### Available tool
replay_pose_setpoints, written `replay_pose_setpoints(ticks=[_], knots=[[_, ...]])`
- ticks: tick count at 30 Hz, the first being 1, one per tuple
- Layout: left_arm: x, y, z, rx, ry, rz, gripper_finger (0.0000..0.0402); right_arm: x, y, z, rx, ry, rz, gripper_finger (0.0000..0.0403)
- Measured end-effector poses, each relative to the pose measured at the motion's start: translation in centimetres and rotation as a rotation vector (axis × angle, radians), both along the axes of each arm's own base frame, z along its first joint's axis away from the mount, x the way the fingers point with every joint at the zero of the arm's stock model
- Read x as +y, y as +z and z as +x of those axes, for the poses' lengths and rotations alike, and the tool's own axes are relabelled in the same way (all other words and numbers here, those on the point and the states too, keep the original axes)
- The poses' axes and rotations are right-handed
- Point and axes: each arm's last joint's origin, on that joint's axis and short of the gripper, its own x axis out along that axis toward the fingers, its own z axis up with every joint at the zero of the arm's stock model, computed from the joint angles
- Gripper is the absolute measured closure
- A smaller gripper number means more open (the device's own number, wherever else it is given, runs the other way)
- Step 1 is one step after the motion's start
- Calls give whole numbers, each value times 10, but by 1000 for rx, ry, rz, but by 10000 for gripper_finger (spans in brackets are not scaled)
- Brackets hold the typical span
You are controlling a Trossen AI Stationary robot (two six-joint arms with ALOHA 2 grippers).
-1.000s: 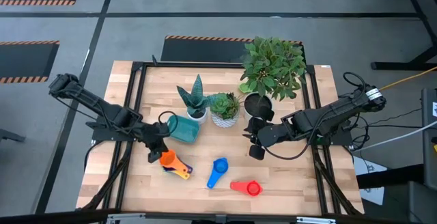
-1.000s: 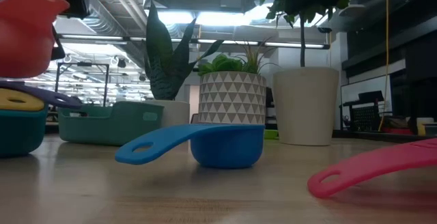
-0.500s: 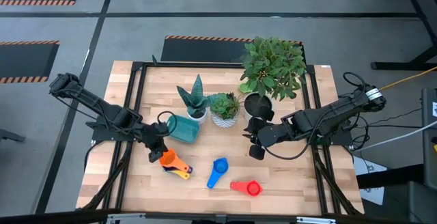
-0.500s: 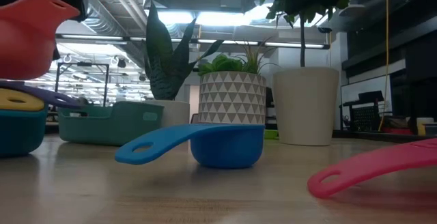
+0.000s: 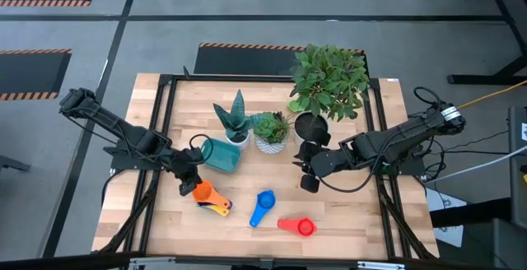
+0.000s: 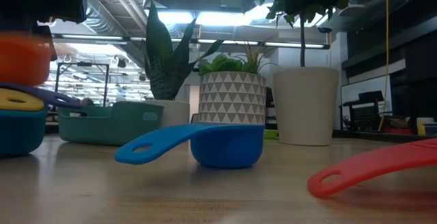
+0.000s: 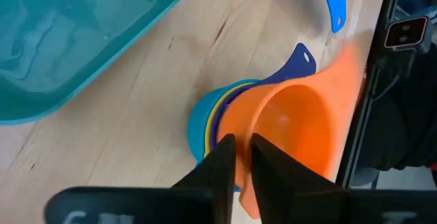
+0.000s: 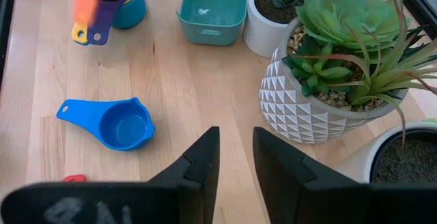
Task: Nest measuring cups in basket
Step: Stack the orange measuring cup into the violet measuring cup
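My left gripper [image 7: 237, 152] is opening to let go of the orange measuring cup [image 7: 293, 132], just over a stack [image 5: 219, 207] of nested cups: light blue [image 7: 201, 118], yellow and navy. In the low view the orange cup [image 6: 24, 57] sits level and blurred above that stack [image 6: 20, 125]. The teal basket [image 5: 221, 154] rests on its base beyond them. A blue cup [image 5: 263, 204] and a red cup [image 5: 298, 225] lie loose on the wood nearer the table's middle. My right gripper [image 8: 235, 149] is open and hovers right of the middle, touching nothing. My left gripper is releasing the orange cup's rim [image 7: 247, 125], on the side away from the handle. One finger is inside the bowl and one is outside. The fingers come from above, slanting down. The cup is dropping level toward the stack; whether it touches the stack I cannot tell.
Three potted plants stand behind the cups: a snake plant [image 5: 237, 120], a succulent in a patterned white pot [image 5: 270, 135] and a tall leafy plant [image 5: 328, 79]. A whitish pot with dark soil [image 5: 310, 126] sits beside my right gripper [image 5: 306, 171]. Bare wood lies along the near edge.
My left gripper has begun to open over the stack of cups. The orange cup, tilted with its lip raised a second ago, has levelled out and dropped to just above the stack; it is blurred in motion. My right arm has kept still.
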Motion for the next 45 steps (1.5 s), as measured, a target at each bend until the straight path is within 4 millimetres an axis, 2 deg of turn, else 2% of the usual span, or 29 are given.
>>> replay_pose_setpoints(ticks=[11,30,34,39,45], knots=[[1,-2,-2,20,4,16,301,0,0,0,0,0,0,309],[1,0,0,-7,5,25,302,0,0,0,-1,0,-1,309],[-2,2,2,-14,-39,-48,302,1,-2,2,-1,3,-3,309],[-16,11,4,-69,-74,-210,305,6,-4,17,-72,43,-14,309],[-37,13,0,-51,-16,-319,317,18,-11,42,-180,176,-20,309]])
